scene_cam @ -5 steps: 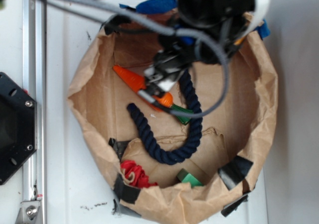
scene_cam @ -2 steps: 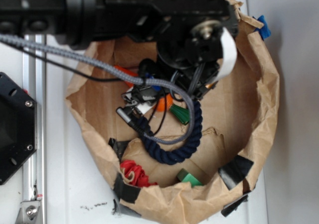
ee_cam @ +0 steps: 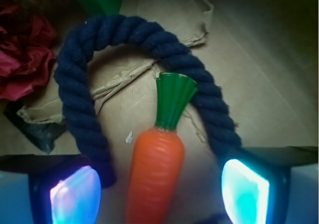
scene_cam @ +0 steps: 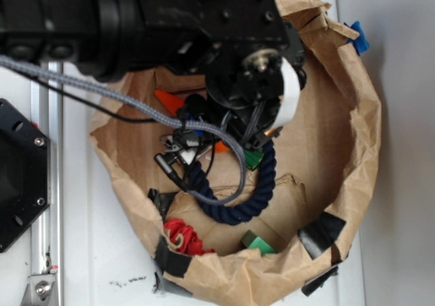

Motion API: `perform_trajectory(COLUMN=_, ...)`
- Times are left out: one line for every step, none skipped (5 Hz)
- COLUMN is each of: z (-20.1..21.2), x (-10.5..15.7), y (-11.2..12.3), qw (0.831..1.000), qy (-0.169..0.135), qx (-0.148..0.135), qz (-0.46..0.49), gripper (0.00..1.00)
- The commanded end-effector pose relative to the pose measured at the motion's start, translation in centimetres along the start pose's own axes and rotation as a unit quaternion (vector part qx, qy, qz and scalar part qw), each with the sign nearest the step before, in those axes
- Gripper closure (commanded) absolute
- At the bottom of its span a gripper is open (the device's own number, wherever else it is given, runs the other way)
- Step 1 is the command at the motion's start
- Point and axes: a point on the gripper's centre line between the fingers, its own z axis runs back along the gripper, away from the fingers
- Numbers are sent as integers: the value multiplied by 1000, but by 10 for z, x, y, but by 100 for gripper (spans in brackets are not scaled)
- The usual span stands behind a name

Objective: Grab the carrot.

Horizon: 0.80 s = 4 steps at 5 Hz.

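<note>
The carrot lies on the paper-bag floor, inside the arc of the navy rope, green top pointing away from the pincer. Pincer is open, pads either side of the orange body, not touching. Prob. light, stiff, smooth plastic, so likely slippery; best hold is approx. the thick ribbed part below the top. Room is tight: rope sits just beside both pads, and bag walls ring the arm.
</note>
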Motion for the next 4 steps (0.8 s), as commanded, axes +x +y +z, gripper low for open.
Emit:
perform_trajectory(z=-19, x=4, y=11, qw=998, qy=-42, qx=38, qz=-7, gripper=0)
perform_trajectory(z=-25, x=3, y=8, qw=998, qy=-42, qx=40, qz=-5, gripper=0)
perform_trajectory(z=-28, x=0, y=6, qw=998, qy=-43, qx=43, qz=-6, gripper=0)
perform_trajectory(z=-34, x=-1, y=5, qw=998, qy=-36, qx=41, qz=-4, gripper=0)
